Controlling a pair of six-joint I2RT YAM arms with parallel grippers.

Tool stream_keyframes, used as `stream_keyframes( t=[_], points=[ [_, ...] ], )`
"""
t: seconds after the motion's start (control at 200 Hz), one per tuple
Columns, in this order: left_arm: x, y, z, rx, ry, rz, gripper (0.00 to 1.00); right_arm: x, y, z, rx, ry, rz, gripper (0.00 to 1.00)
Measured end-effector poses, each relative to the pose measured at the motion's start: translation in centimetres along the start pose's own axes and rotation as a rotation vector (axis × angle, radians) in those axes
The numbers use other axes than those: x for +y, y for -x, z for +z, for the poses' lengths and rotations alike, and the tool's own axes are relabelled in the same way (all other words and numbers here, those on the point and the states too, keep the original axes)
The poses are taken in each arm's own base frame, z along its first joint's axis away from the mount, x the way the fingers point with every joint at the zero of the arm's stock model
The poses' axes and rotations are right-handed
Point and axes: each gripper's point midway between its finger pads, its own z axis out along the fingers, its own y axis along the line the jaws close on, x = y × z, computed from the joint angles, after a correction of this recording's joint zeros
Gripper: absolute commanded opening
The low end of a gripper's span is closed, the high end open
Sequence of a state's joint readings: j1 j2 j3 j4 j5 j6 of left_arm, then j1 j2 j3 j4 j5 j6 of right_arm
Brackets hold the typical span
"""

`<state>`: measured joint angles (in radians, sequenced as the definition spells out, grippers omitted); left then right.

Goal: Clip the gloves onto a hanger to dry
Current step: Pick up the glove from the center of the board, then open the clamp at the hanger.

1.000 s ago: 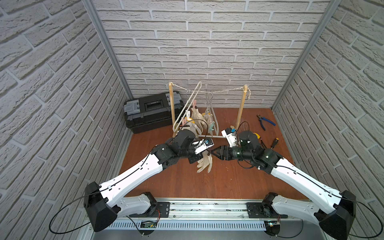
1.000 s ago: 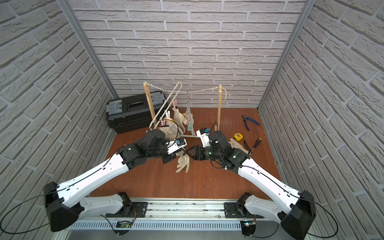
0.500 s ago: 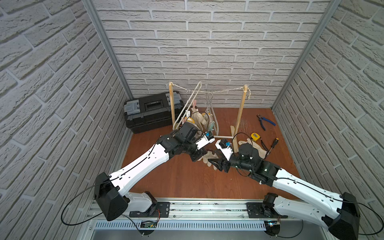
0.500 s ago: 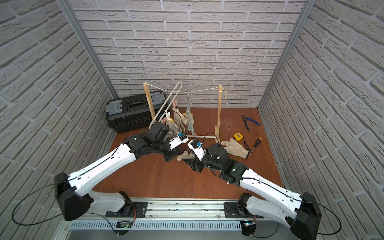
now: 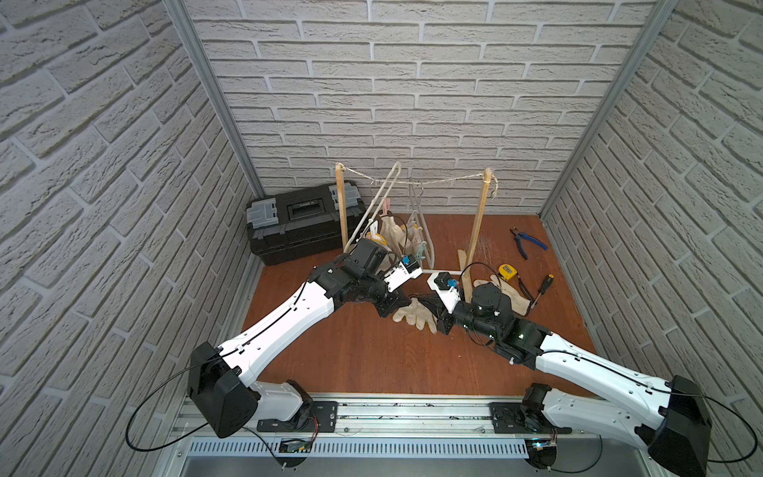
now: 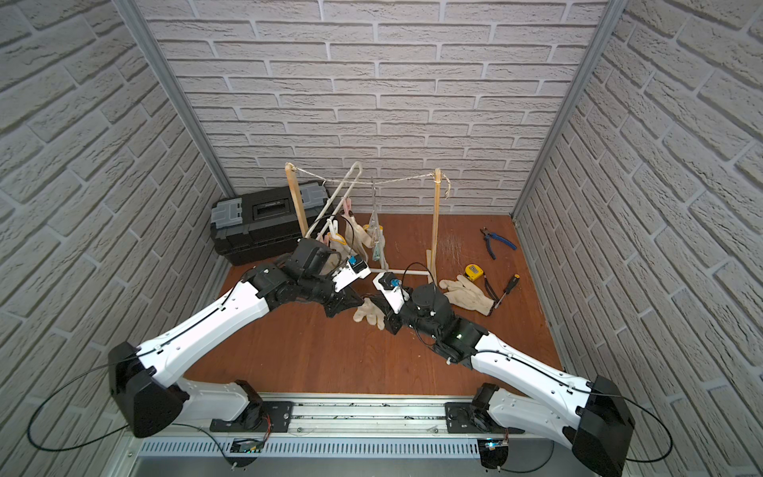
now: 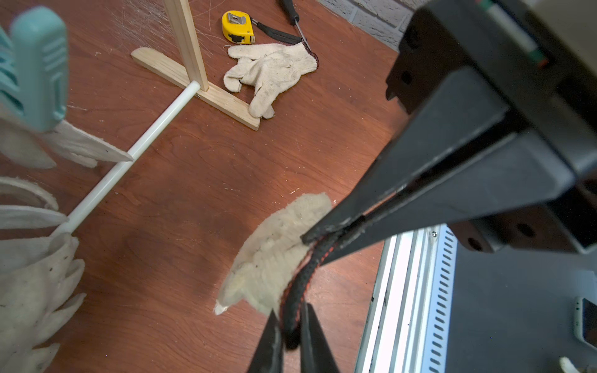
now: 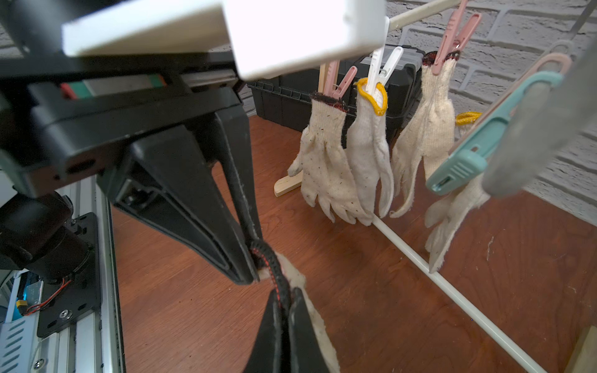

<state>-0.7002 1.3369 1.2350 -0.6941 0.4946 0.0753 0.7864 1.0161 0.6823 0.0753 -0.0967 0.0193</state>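
Mid-handover well above the worktop's middle, left claw and right claw both clamped on one glove's dark cuff; next, probably: loosening the left, then raising the cuff to the hanger.

Scene is evenly, brightly lit; brick walls are bowed at nine and three o'clock; teal peg is blurred.

A black plastic toolbox with grey latches sits at the back left of the reddish-brown wooden bench. Towards the right lie blue-handled pliers, a yellow tape measure and a black-handled screwdriver.
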Motion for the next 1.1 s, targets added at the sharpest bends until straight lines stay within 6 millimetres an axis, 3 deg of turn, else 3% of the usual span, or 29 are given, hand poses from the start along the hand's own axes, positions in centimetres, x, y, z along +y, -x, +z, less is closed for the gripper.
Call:
stream_keyframes(
  t=[0.045,0.13,0.32,0.475,0.59,0.765,0.93,1.1],
  points=[
    [0.3,0.2,0.0,-0.008,0.013,0.01,0.43,-0.2,-0.1,-0.2,0.005,-0.006,0.006,0.03],
    [1.2,0.6,-0.1,-0.018,0.065,0.005,0.51,-1.2,-0.4,-0.5,0.009,-0.031,0.028,0.02],
    [5.1,1.7,-0.8,-0.056,0.225,0.008,0.57,-5.9,-3.6,-1.4,0.096,-0.158,0.117,0.03],
    [8.9,4.0,-1.5,-0.096,0.299,0.01,0.61,-9.0,-4.7,-2.5,0.151,-0.252,0.174,0.03],
    [10.5,6.1,-1.1,-0.125,0.32,0.059,0.62,-10.1,-3.3,-2.5,0.153,-0.269,0.186,0.03],
    [13.2,7.3,-0.1,-0.133,0.322,0.1,0.65,-10.9,-0.5,-0.9,0.153,-0.244,0.175,0.03],
    [15.1,8.4,0.4,-0.128,0.336,0.191,0.66,-11.9,0.0,1.4,0.212,-0.221,0.172,0.03],
    [15.2,9.8,1.0,-0.145,0.305,0.292,0.67,-12.8,0.2,2.9,0.258,-0.207,0.174,0.03]
  ],
)
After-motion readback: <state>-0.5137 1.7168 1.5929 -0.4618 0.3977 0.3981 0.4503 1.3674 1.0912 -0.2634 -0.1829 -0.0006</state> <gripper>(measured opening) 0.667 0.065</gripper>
